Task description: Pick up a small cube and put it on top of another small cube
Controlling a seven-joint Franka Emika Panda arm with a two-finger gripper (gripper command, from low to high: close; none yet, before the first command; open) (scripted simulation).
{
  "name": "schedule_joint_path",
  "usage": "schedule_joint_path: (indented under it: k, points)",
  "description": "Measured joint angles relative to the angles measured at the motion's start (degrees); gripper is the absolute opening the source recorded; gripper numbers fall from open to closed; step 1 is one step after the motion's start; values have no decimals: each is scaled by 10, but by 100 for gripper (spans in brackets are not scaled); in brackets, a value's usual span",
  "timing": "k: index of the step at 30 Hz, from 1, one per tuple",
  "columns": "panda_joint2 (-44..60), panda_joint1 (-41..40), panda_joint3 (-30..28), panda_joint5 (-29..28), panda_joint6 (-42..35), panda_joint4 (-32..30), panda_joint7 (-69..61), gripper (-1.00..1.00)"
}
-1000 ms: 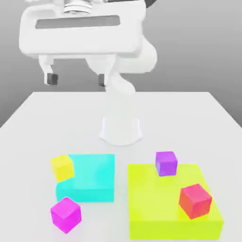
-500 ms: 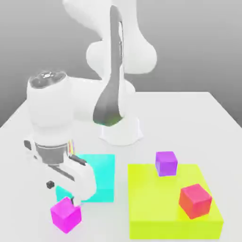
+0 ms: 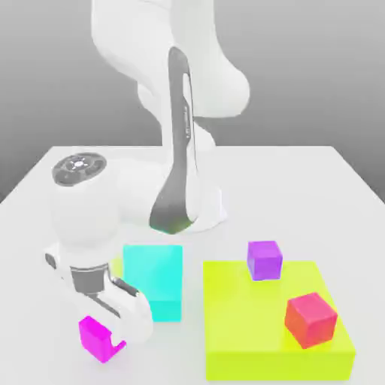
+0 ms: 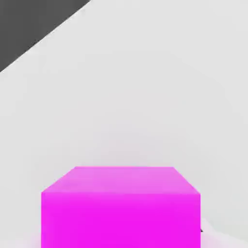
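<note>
The small magenta-pink cube (image 3: pixel 94 336) is in my gripper, just off the white table near the front, at the exterior view's left. My gripper (image 3: pixel 111 334) has come down right at it, and the white hand covers the cube's right side. In the hand view the magenta cube (image 4: pixel 121 206) looms very close and square-on, with bare table behind it. A violet-purple cube (image 3: pixel 264 259) and a red cube (image 3: pixel 310 319) sit on a lime-yellow slab (image 3: pixel 248 331). The hand hides the small yellow cube by the cyan block.
A cyan block (image 3: pixel 156 280) stands just behind and right of the hand in the exterior view. The lime-yellow slab takes up the front right. The arm's white base (image 3: pixel 203 210) stands mid-table, and the table's front edge is close to the magenta cube.
The hand dropped from high above the table to the magenta cube, then sank lower still, now covering part of the cube and the yellow cube. The magenta cube has moved up a little; the purple and red cubes have not moved.
</note>
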Motion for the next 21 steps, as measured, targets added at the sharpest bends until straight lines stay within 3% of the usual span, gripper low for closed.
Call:
schedule_joint_path:
  k: [7, 16, 19, 20, 21]
  points:
    - [-64, 65, 82, -26, -90, 25, -125, -100]
    - [-134, 208, 171, -16, -200, 67, -340, -100]
    - [-106, 262, 165, -28, -170, 63, -359, -100]
    - [-88, 246, 156, -34, -148, 59, -356, -100]
    - [-73, 243, 153, -40, -130, 56, -353, 100]
